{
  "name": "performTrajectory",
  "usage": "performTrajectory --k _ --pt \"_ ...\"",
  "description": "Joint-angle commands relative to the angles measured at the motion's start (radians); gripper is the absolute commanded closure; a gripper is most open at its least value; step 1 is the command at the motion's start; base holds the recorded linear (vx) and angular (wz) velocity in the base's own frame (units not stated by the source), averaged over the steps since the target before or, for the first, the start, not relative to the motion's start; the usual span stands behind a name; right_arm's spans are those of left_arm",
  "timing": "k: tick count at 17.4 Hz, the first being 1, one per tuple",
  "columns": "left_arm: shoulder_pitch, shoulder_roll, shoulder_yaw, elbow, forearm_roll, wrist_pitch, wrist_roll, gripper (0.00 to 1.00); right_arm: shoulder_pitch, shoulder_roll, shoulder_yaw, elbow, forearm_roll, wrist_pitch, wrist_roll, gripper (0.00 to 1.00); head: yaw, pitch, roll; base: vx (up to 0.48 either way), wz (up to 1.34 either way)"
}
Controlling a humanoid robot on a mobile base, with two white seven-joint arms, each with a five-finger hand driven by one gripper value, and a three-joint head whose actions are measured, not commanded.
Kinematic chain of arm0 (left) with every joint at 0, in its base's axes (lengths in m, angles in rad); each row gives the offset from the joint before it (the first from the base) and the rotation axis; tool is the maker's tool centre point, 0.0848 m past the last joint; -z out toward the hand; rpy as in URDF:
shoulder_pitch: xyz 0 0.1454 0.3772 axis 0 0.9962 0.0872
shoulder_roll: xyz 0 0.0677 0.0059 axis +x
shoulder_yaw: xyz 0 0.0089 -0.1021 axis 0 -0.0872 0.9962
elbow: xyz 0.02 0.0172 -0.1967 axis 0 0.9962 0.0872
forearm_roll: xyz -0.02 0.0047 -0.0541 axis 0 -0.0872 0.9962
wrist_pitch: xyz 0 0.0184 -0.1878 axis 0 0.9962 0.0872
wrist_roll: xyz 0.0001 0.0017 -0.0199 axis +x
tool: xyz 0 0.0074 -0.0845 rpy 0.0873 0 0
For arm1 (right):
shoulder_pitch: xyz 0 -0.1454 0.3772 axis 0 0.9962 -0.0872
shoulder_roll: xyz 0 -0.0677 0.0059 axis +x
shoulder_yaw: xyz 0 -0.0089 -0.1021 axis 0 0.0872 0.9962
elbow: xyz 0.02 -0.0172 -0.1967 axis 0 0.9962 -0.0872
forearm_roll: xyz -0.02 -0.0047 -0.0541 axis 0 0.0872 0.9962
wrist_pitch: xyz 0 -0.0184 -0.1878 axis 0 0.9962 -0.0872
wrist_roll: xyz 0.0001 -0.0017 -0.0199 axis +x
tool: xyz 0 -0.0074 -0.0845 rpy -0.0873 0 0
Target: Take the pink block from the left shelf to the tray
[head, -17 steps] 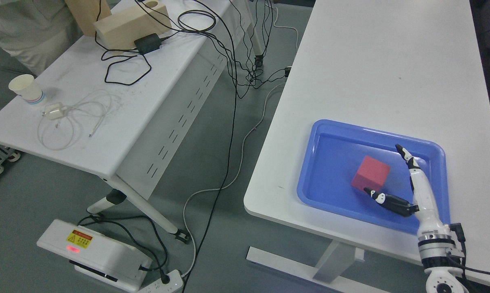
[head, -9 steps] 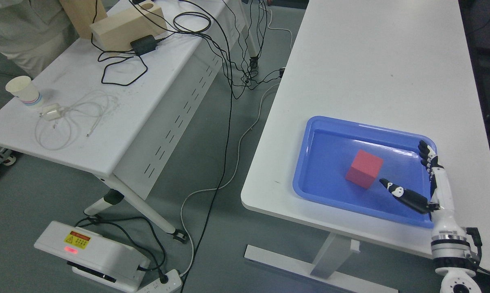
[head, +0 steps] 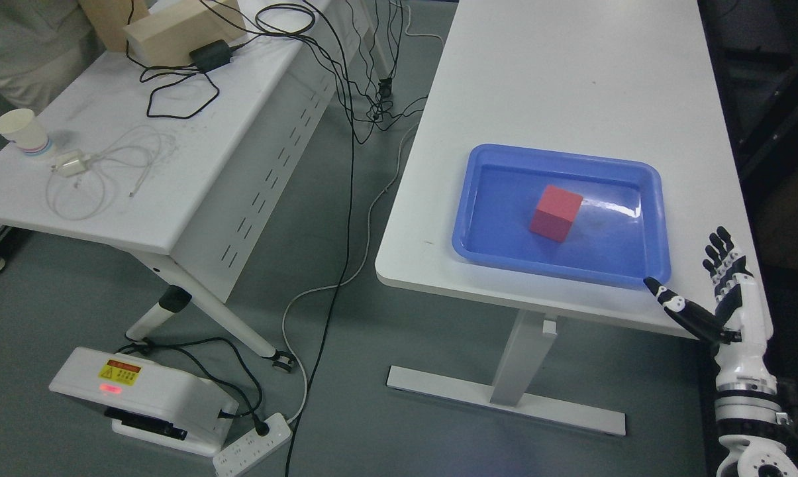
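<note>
pink block [head: 555, 212] is sitting in the blue tray [head: 650, 268] on the tabletop [head: 571, 86], right hand [head: 716, 298] off by the tray's near corner, fingers [head: 722, 250] spread, holding nothing. only risk: thumb clipping the rim and shoving the tray

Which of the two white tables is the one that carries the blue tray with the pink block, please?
It is the right-hand table, beside the right hand. The blue tray sits near its front edge with the pink block inside; the left table bears only cables, a paper cup and boxes.
</note>
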State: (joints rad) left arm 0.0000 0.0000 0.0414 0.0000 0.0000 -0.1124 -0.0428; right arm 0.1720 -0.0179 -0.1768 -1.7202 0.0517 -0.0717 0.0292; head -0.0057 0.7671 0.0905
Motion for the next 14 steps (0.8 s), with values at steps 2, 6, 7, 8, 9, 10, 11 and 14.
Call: performTrajectory --k 2,6,7,8,9,10,11,14 --pt "-0.022 0.017 0.000 -0.018 -0.002 0.003 0.000 0.00 0.000 0.000 -0.024 0.002 -0.055 0.030 0.006 0.00 0.0000 0.000 0.000 -0.200 -0.56" --pt "-0.022 0.017 0.000 -0.018 -0.002 0.003 0.000 0.00 0.007 0.000 -0.015 0.004 -0.055 0.030 0.027 0.00 0.0000 0.000 0.000 -0.216 -0.46" --pt "-0.022 0.017 0.000 -0.018 -0.002 0.003 0.000 0.00 0.011 0.000 -0.015 0.004 -0.055 0.030 0.049 0.00 0.0000 0.000 0.000 -0.214 -0.28" --pt "-0.022 0.017 0.000 -0.018 -0.002 0.003 0.000 0.00 0.012 0.000 -0.013 0.005 -0.055 0.030 0.063 0.00 0.0000 0.000 0.000 -0.214 -0.28" --pt "-0.022 0.017 0.000 -0.018 -0.002 0.003 0.000 0.00 0.011 0.000 -0.010 0.005 -0.055 0.030 0.067 0.00 0.0000 0.000 0.000 -0.239 -0.13" --pt "-0.022 0.017 0.000 -0.018 -0.002 0.003 0.000 0.00 0.011 0.000 0.002 0.005 -0.052 0.032 0.074 0.00 0.0000 0.000 0.000 -0.239 -0.13" --pt "-0.022 0.017 0.000 -0.018 -0.002 0.003 0.000 0.00 0.011 0.000 0.010 0.005 -0.052 0.033 0.081 0.00 0.0000 0.000 0.000 -0.211 -0.04" --pt "-0.022 0.017 0.000 -0.018 -0.002 0.003 0.000 0.00 0.014 0.000 0.022 0.005 -0.050 0.052 0.087 0.00 0.0000 0.000 0.000 -0.189 0.01"
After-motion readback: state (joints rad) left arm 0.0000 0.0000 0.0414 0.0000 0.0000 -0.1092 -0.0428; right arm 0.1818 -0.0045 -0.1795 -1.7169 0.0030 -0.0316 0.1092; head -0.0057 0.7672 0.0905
